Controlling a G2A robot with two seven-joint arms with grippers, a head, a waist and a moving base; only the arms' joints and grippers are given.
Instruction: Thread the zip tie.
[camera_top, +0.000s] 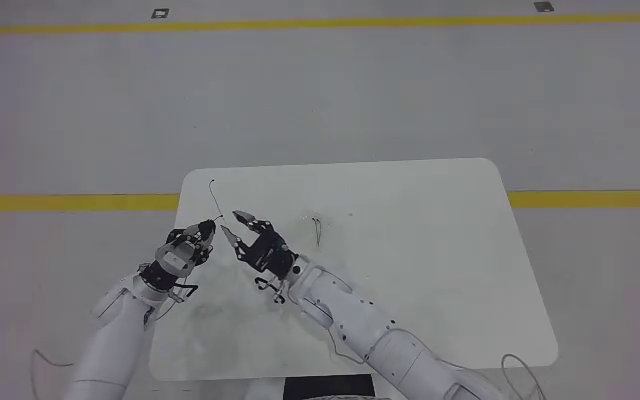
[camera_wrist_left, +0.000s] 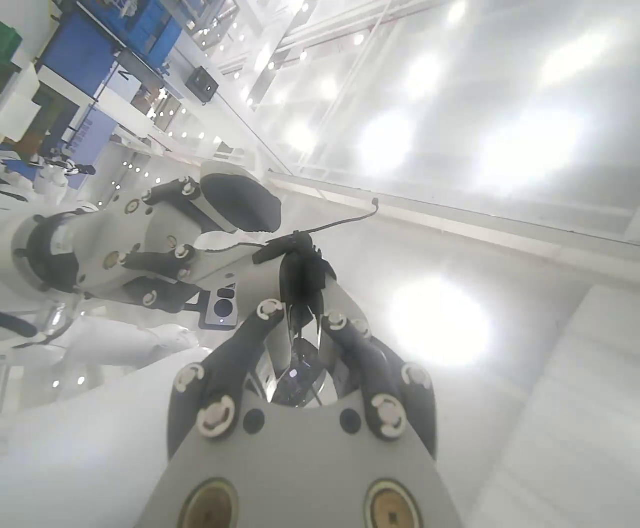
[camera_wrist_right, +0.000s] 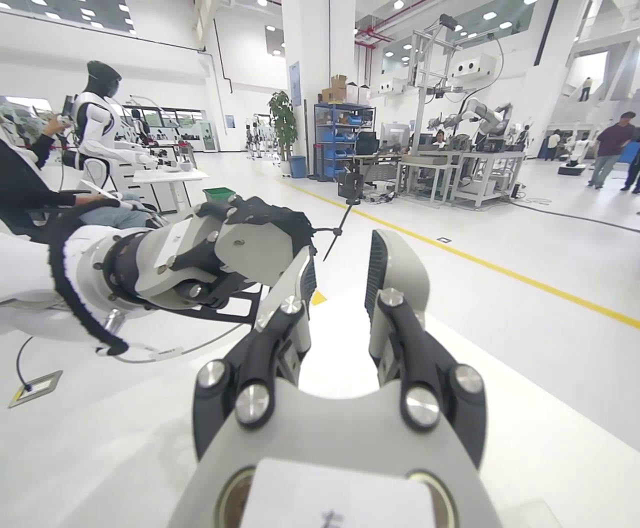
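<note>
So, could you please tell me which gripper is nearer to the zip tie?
Left. The left gripper is shut on the zip tie; the right gripper is open close beside it, not touching it.

Mostly matt plastic, with a few bright metal parts

The zip tie (camera_top: 215, 198) is thin, matt black plastic. The bench (camera_top: 420, 230) has a smooth white top with a faint sheen. The right end effector (camera_wrist_right: 344, 260) has smooth pale-grey shells, matt black links, polished metal pins (camera_wrist_right: 419, 400) and dark ribbed pads (camera_wrist_right: 372, 272). The left end effector (camera_wrist_right: 309, 234) has a rough black cloth-like covering at its tips.
</note>
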